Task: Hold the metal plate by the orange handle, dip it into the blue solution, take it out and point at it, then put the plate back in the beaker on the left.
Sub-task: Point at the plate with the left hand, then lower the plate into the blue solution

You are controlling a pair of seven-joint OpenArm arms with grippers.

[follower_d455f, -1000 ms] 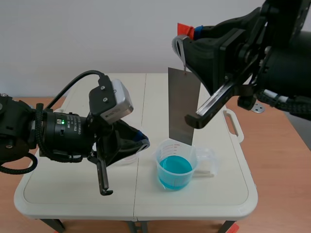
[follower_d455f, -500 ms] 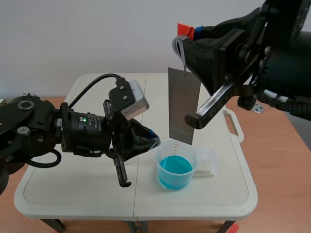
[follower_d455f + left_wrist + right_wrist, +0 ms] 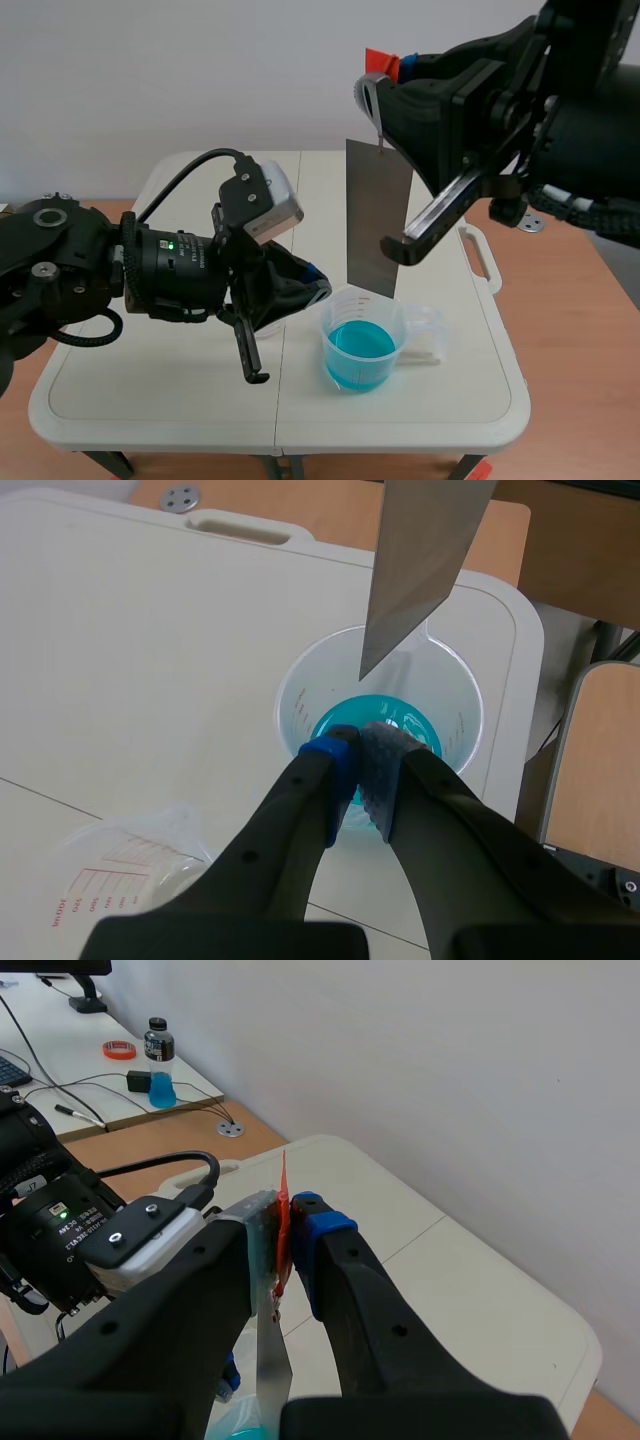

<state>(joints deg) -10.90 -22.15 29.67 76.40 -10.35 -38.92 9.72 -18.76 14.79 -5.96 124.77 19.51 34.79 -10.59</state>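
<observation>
A grey metal plate [image 3: 378,215] hangs upright above the beaker of blue solution [image 3: 362,345], its lower edge just over the rim. My right gripper [image 3: 378,88] is high up, shut on the plate's orange handle [image 3: 283,1222]. The plate [image 3: 270,1360] hangs below those fingers in the right wrist view. My left gripper [image 3: 315,283] is shut on nothing, its tips beside the beaker's left rim. In the left wrist view its shut fingertips [image 3: 360,765] sit over the blue solution beaker [image 3: 300,695], just under the plate's lower corner [image 3: 420,565]. The empty beaker [image 3: 130,865] lies beside the left gripper.
The white folding table [image 3: 150,390] has a handle slot [image 3: 482,255] at its right edge. A wooden chair [image 3: 600,750] stands past the table's edge. On a far desk are a small bottle [image 3: 157,1040] and an orange ring [image 3: 118,1049].
My left arm has moved right, bringing its shut gripper up to the blue solution beaker. The right arm and the plate have stayed where they were.
</observation>
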